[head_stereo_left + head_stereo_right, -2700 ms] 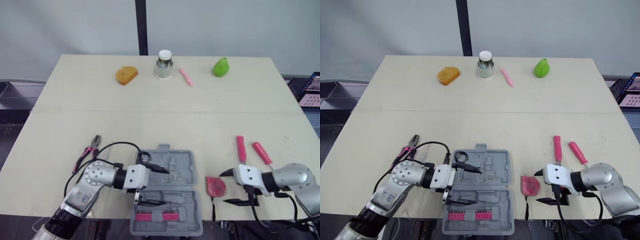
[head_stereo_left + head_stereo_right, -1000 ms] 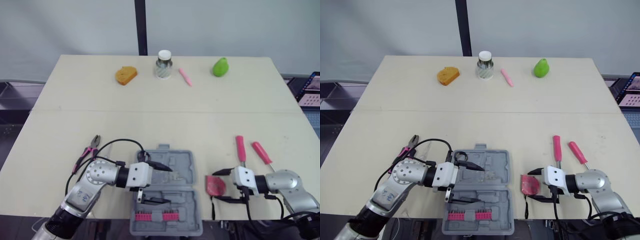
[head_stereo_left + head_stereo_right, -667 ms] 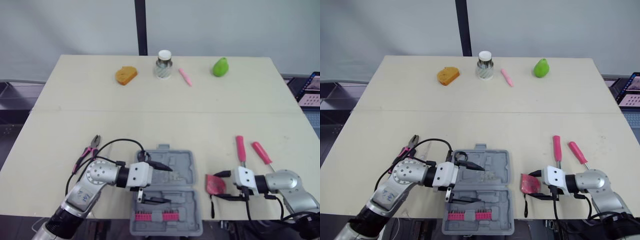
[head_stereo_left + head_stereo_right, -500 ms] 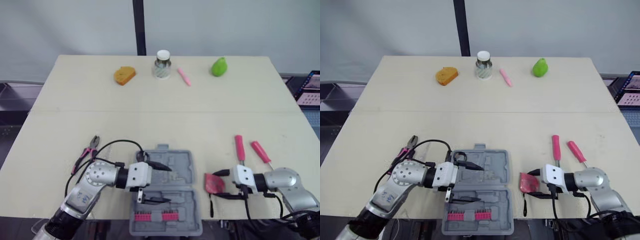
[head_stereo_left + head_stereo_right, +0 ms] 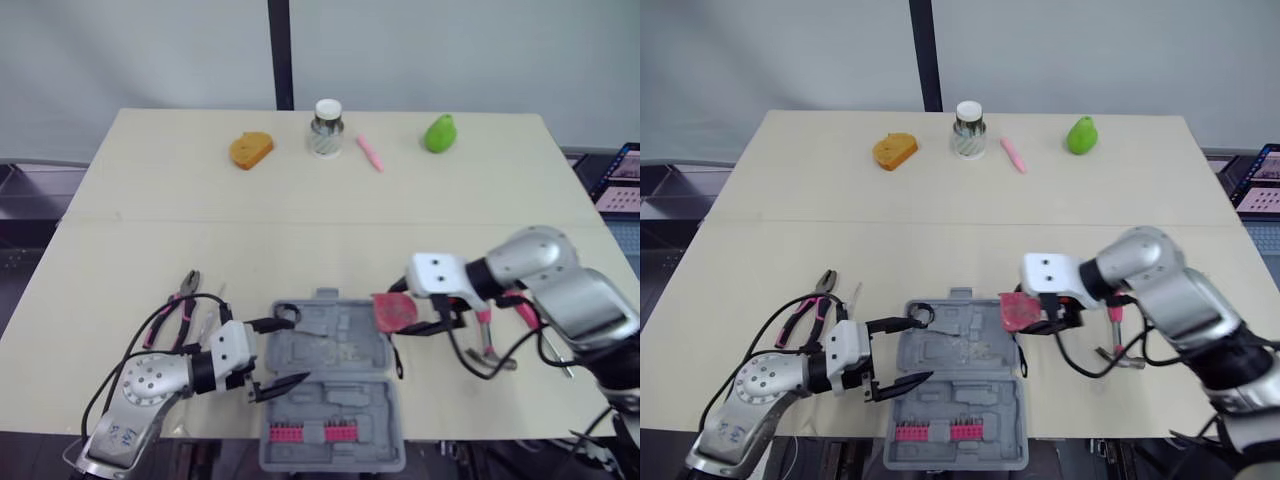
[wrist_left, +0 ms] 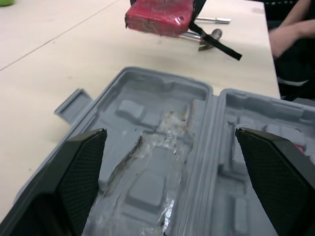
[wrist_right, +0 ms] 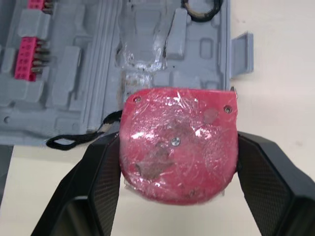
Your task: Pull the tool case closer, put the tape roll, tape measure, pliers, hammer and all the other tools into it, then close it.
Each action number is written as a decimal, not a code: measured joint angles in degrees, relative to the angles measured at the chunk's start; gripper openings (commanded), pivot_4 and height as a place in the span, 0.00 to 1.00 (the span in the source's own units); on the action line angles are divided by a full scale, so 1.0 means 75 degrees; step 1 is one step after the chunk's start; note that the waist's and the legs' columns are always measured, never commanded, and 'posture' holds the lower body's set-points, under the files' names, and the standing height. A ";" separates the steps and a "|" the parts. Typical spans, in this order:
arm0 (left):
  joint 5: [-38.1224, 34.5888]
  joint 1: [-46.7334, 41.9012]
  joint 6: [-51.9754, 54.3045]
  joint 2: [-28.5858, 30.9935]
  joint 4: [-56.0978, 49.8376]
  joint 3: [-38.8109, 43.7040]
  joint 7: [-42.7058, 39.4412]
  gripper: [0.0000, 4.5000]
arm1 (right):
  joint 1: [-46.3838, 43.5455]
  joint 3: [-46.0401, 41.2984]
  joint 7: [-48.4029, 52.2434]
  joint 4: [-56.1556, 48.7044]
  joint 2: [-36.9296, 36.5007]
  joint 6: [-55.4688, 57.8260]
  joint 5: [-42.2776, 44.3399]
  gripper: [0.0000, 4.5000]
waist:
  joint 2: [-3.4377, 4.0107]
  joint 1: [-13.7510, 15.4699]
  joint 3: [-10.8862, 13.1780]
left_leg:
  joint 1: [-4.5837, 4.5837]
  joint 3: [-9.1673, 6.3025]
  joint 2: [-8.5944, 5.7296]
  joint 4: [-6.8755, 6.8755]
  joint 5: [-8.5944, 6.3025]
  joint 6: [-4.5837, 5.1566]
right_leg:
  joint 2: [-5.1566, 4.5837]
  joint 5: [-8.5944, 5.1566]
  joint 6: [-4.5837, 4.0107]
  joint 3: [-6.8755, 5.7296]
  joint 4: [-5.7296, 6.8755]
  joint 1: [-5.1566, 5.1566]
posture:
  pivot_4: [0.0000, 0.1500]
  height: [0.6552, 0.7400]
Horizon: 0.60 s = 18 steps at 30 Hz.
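The right jaws are clenched on the red, film-wrapped tape measure (image 7: 178,142), held over the right edge of the open grey plastic tool case (image 5: 958,352) at the near edge of the pale wooden surface (image 5: 940,250). It likely wants carrying on over the moulded tray and lowering into a fitting recess, its dangling black strap (image 7: 74,140) tucked inside the rim before release. The left jaws hang released at the case's left edge, placed to steady it.

place: robotics lab | evidence: bare pale table (image 5: 300,200), grey partition (image 5: 150,50), laptop (image 5: 625,180) off table's right edge
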 measured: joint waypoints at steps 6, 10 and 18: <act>0.0046 -0.0030 -0.0179 -0.0098 0.0060 0.0124 0.0192 1.00 | -0.0291 0.0831 -0.0015 0.0512 0.0340 0.0218 -0.0746 0.65 | -0.0001 -0.0015 0.0000 | -0.0004 0.0007 -0.0006 -0.0001 0.0000 0.0001 | 0.0000 0.0001 0.0002 0.0000 0.0004 -0.0006 | 1.00 1.00; 0.0103 -0.0030 -0.0236 -0.0222 0.0059 0.0091 0.0328 1.00 | -0.0326 0.1095 -0.0117 0.0613 0.0595 0.0408 -0.1105 0.65 | 0.0000 -0.0024 0.0000 | -0.0002 0.0010 -0.0002 -0.0002 0.0001 0.0000 | 0.0003 0.0001 0.0002 0.0001 0.0010 -0.0010 | 1.00 1.00; 0.0219 -0.0067 -0.0321 -0.0308 0.0060 -0.0101 0.0332 1.00 | -0.0480 0.1381 -0.0436 0.0701 0.1048 0.0699 -0.1666 0.65 | 0.0000 -0.0018 0.0000 | -0.0002 0.0011 -0.0003 0.0000 0.0000 0.0000 | 0.0003 0.0001 0.0002 0.0003 0.0013 -0.0011 | 1.00 1.00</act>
